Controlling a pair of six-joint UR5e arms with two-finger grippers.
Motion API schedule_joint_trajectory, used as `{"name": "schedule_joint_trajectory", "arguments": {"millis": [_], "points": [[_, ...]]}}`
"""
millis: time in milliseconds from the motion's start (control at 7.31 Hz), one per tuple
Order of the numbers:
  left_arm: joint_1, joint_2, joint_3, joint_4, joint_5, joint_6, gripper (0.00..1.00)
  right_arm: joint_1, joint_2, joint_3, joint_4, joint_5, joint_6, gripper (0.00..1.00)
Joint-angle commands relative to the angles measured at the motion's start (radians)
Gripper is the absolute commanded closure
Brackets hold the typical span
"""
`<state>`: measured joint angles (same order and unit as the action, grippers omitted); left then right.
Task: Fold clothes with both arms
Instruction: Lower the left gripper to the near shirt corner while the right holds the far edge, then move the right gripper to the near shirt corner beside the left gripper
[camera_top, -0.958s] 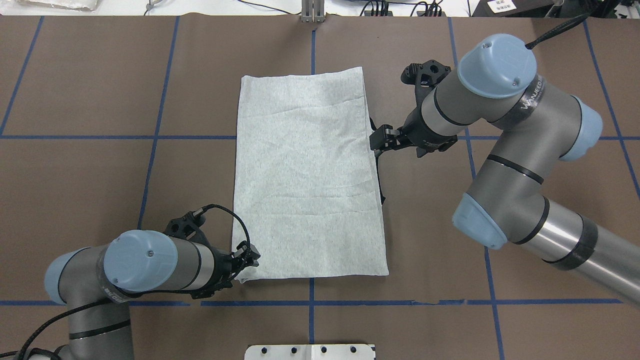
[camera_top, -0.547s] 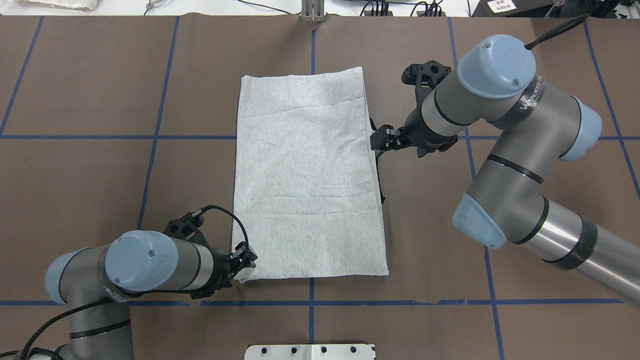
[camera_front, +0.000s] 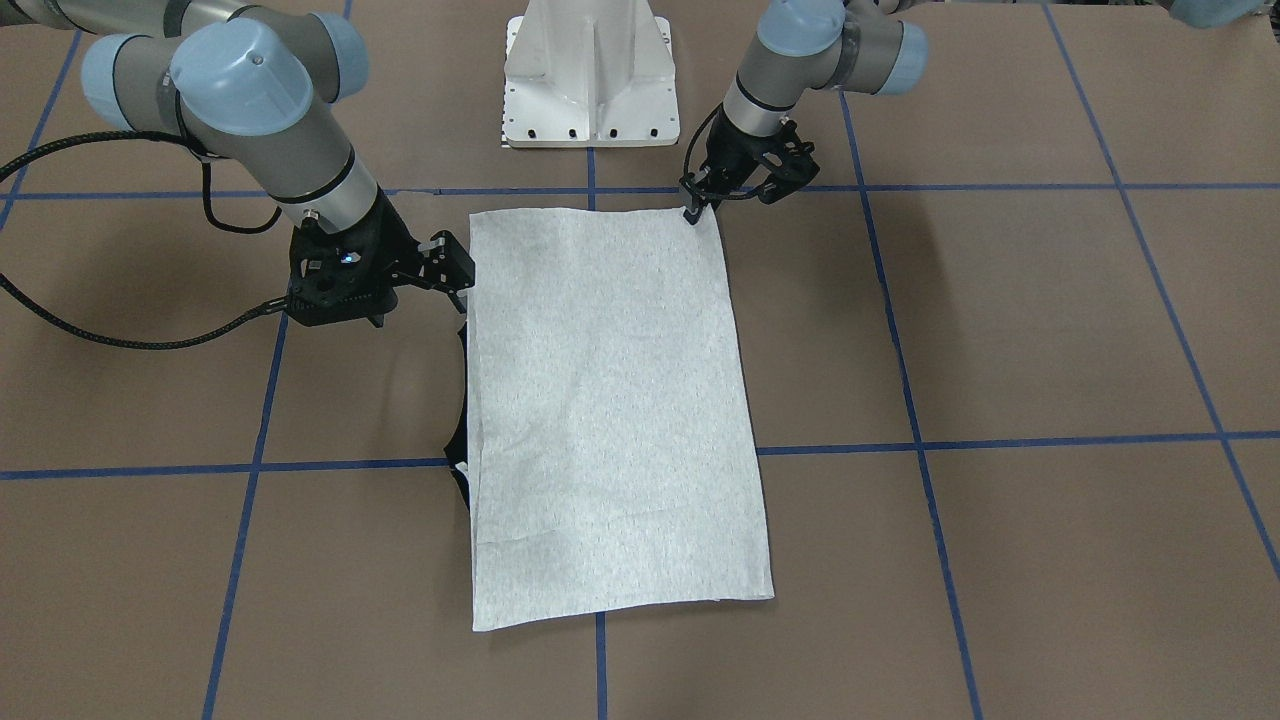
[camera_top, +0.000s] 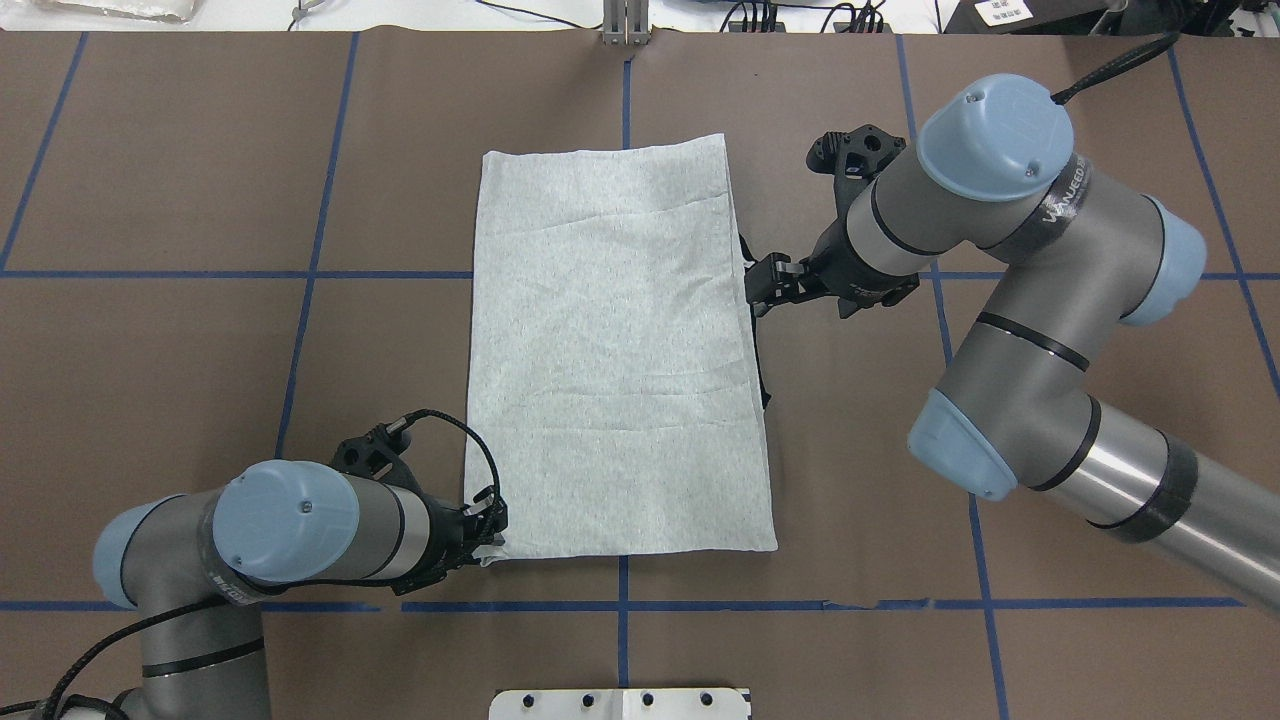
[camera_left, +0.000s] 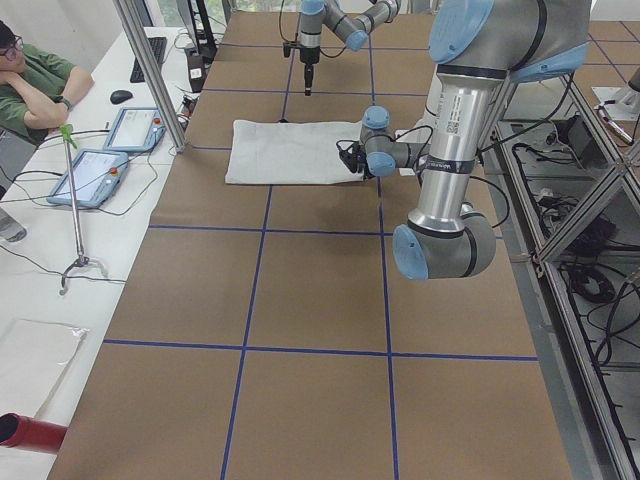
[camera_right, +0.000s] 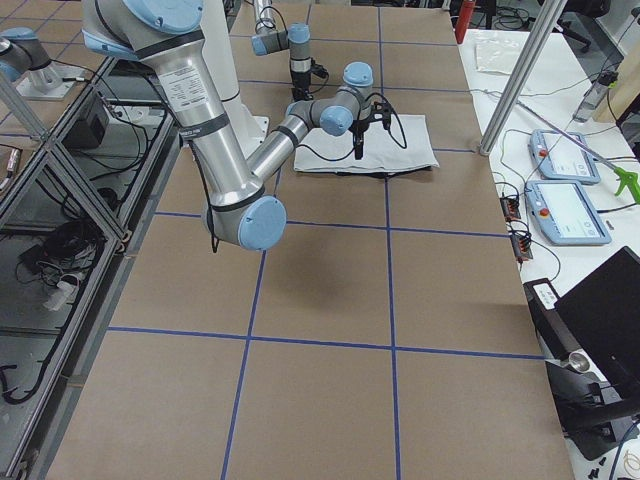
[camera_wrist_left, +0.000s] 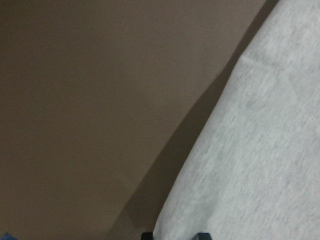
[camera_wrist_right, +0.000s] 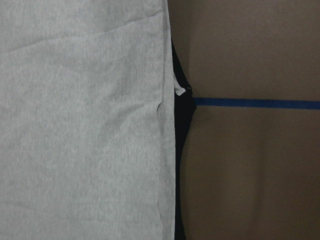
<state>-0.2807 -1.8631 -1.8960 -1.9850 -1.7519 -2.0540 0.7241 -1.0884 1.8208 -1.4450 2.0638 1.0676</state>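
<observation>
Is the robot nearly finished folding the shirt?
Partway. Done: the T-shirt lies flat as a long rectangle, no sleeves showing, black trim peeking out along one edge. In hand: the left end effector is at a near corner and the right end effector at the long edge; the right is open and empty, whether the left grips is unclear. Left: folding it shorter, probably.

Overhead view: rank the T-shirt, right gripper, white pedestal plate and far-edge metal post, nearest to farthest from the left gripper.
1. T-shirt: its near-left corner is at the left gripper.
2. White pedestal plate: near edge, middle.
3. Right gripper: beside the shirt's right edge.
4. Metal post: far edge, middle.
</observation>
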Motion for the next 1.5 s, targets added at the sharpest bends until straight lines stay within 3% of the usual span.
{"name": "schedule_joint_trajectory", "arguments": {"millis": [0,137,547,1094,1368], "points": [[0.000,0.001,0.000,0.000,0.000,0.000,0.70,0.000,-0.001,0.000,0.000,-0.001,0.002,0.00],[0.000,0.001,-0.002,0.000,0.000,0.000,0.98,-0.003,-0.002,0.002,0.000,-0.004,0.002,0.00],[-0.003,0.007,-0.015,0.000,0.000,0.011,1.00,-0.067,-0.004,0.014,0.000,-0.040,0.137,0.00],[-0.006,-0.002,-0.041,0.002,-0.006,0.018,1.00,-0.331,0.005,0.081,-0.070,-0.270,0.568,0.00],[-0.006,-0.002,-0.043,0.002,-0.006,0.018,1.00,-0.394,0.015,0.083,-0.138,-0.303,0.748,0.00]]}}
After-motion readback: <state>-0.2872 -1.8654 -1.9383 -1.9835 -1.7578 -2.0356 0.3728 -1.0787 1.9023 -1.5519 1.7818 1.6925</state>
